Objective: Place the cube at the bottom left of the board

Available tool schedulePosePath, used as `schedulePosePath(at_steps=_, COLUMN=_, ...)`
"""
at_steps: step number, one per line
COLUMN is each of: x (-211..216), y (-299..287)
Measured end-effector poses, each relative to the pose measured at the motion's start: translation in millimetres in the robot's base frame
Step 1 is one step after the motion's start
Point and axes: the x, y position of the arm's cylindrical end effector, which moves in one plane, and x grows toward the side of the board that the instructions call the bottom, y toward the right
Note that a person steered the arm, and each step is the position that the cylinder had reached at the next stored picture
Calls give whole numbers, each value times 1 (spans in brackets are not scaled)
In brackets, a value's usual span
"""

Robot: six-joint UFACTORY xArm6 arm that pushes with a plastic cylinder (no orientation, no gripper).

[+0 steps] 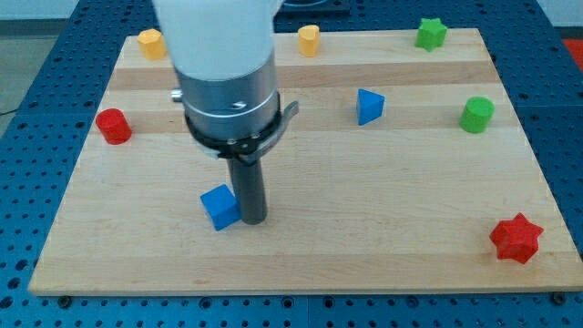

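Blue cube (219, 207) resting on the wooden tabletop (364, 237), left of centre and toward the view's bottom, short of the bottom-left corner. My tip (253, 221) pressed against the cube's right side, touching; plain rod tool, no jaws to open or close.

Farther out: blue triangular block (369, 107) up and to the right; red cylinder (114, 126) near the left edge; orange block (150, 43) and yellow block (309, 39) along the top; green star (431, 34) top right; green cylinder (475, 115) at right; red star (516, 238) bottom right.
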Motion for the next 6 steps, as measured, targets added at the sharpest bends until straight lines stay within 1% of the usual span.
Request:
schedulePosePath(at_steps=1, x=2, y=-20)
schedulePosePath(at_steps=3, x=-34, y=-36)
schedulePosePath(at_steps=5, x=2, y=-46)
schedulePosePath(at_steps=6, x=3, y=-66)
